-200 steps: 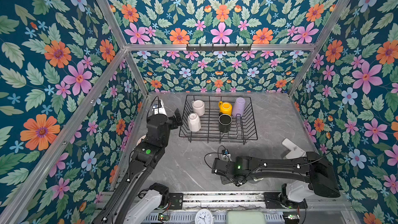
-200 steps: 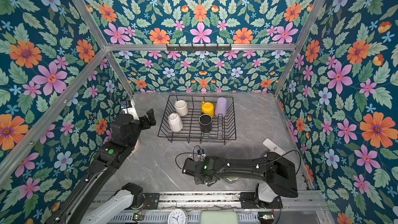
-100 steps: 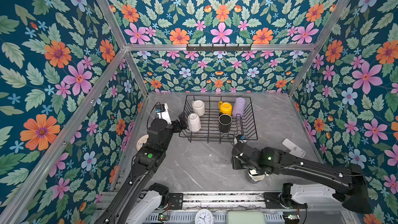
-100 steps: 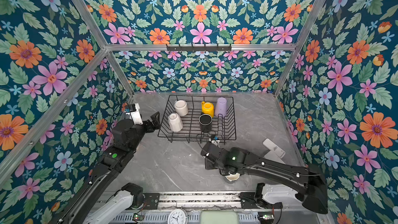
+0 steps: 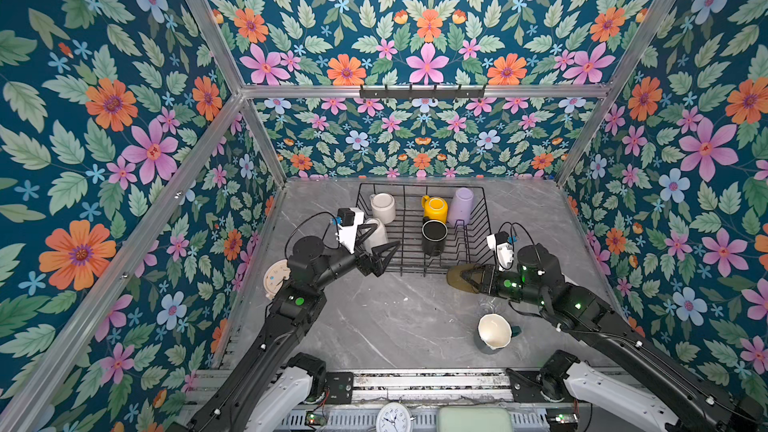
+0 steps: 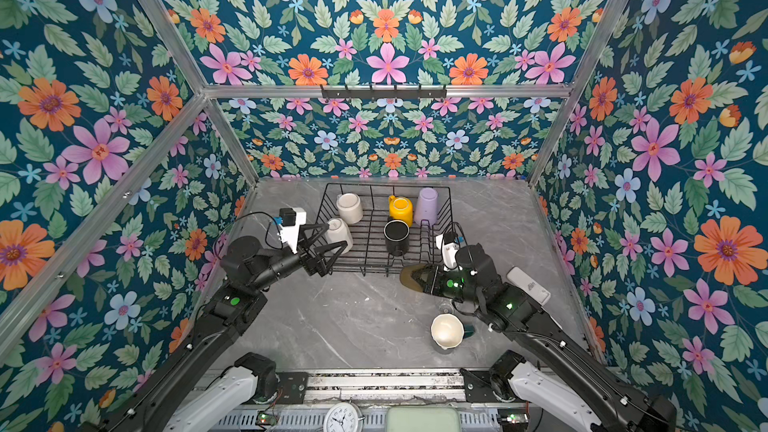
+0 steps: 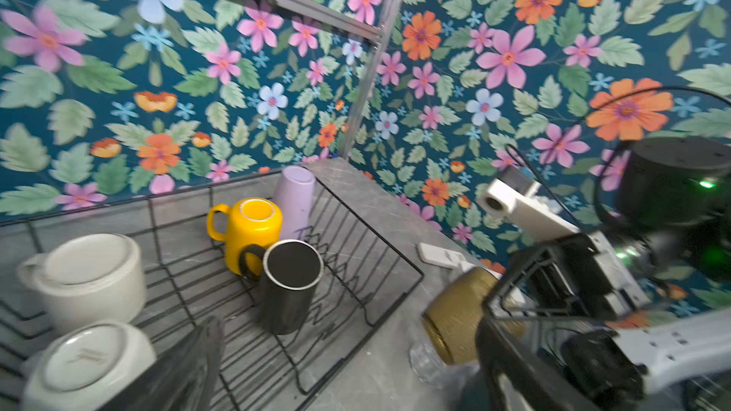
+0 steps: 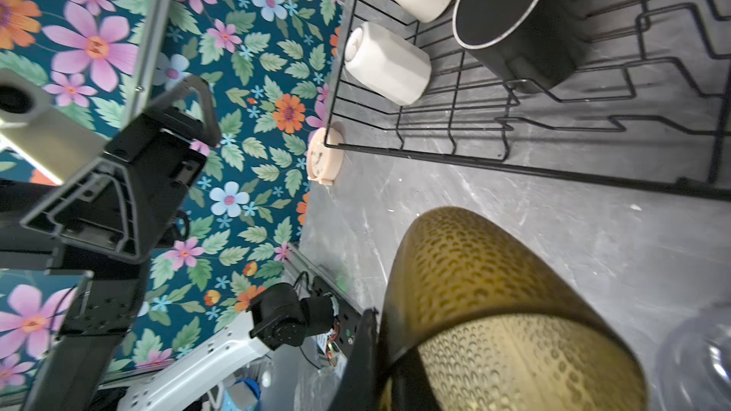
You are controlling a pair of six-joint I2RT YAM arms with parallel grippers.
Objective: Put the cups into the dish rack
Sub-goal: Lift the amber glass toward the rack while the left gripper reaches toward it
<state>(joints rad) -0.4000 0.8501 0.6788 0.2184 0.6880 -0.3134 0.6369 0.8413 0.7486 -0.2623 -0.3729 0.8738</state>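
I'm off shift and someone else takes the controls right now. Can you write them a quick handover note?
Left gripper: open, empty, off the dish rack's front left corner.
Right gripper: shut on the amber glass, just outside the rack's front rail.
Done: far pale mug, near pale mug, yellow mug, black mug and lilac tumbler are in the rack.
Left: set the amber glass in, then the teal mug and the clear glass, both on the table by the right arm.
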